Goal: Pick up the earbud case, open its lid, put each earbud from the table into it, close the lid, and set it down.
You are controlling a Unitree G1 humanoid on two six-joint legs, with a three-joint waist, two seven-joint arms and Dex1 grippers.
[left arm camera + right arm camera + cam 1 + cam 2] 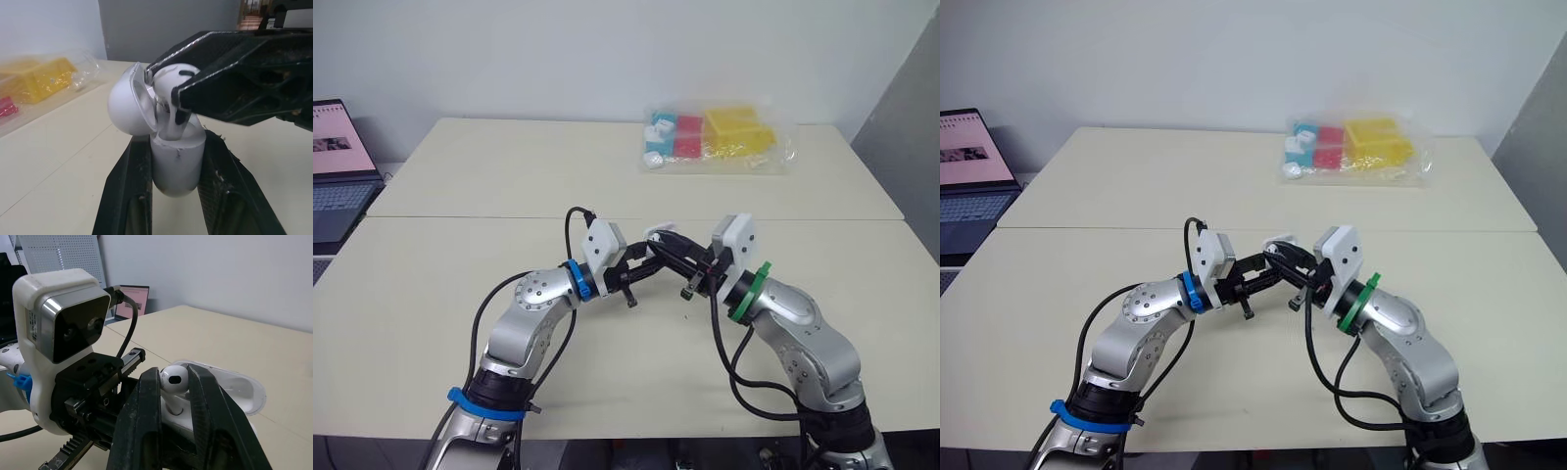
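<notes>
My left gripper [176, 143] is shut on the white earbud case [177, 164], held upright above the table's middle. Its lid [126, 105] is hinged open to one side. My right gripper [173, 379] is shut on a white earbud [174, 377], and the earbud's stem [168, 125] points down into the case's opening. The open lid [242, 391] lies just behind the earbud in the right wrist view. From the head, the two grippers meet tip to tip at the case [658, 233]. Whether another earbud sits inside the case is hidden.
A clear plastic bag [717, 139] with yellow, red and blue items lies at the back right of the table. A laptop [337, 166] stands off the table's left edge. A seam [460, 217] runs across between the two tabletops.
</notes>
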